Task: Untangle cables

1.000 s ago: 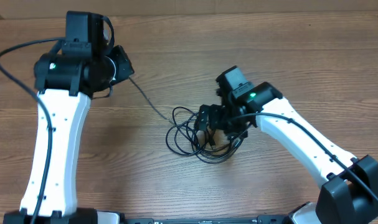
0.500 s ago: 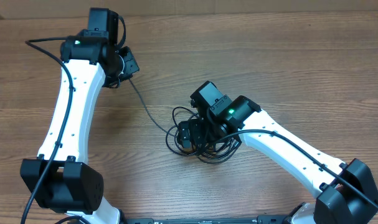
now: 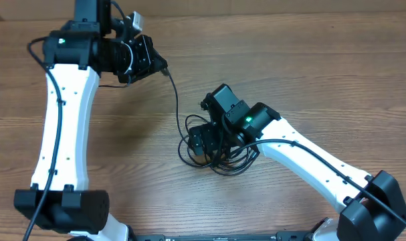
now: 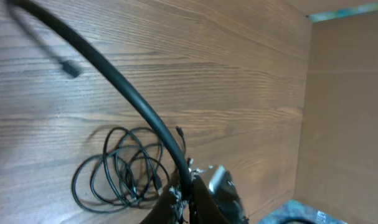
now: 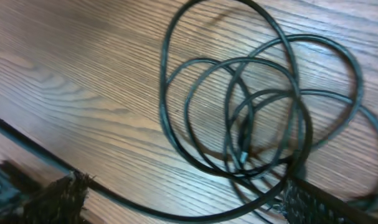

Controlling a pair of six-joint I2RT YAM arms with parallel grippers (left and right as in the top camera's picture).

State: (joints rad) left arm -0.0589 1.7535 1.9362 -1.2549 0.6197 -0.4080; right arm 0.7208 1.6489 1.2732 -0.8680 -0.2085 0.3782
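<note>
Over wooden table (image 3: 323, 67), left arm (image 3: 62, 120) stretches forward, left claw (image 3: 159, 65) pinching cable (image 3: 174, 94).

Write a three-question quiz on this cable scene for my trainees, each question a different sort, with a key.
1. True or false: the left pincer is shut on a cable strand.
2. The right pincer is: A) open over the tangle; B) shut on a plug; C) away from every cable.
3. Fill in: the cable strand runs from the left pincer down to the ____.
Key: 1 true; 2 A; 3 tangle.
</note>
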